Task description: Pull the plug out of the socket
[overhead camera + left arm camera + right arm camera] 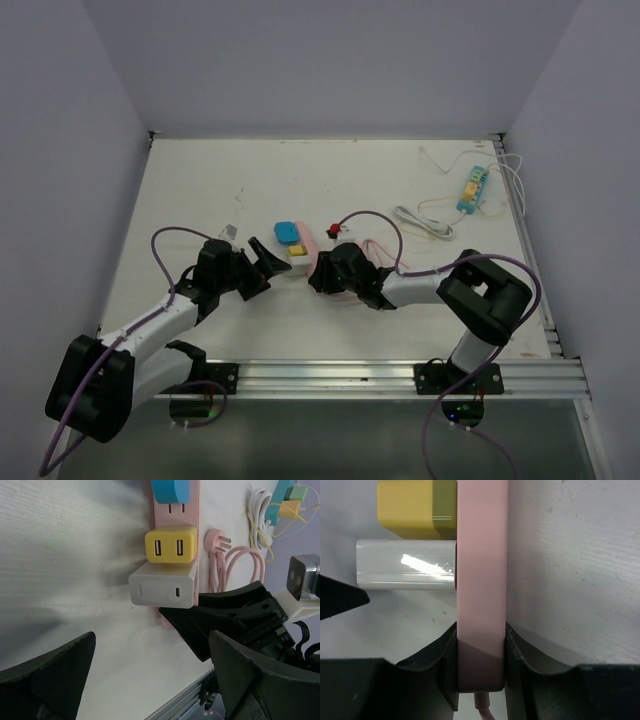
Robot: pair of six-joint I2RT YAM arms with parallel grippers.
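Right gripper (481, 650) clamps pink plastic power strip (481, 555) at its cord end; left gripper (152, 645) gapes wide, near white boxy charger plug (161, 591) (seated, likely target). Pull not begun.

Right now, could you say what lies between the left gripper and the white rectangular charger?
Bare white table (left wrist view); the right gripper holds the pink power strip beside the white rectangular charger.
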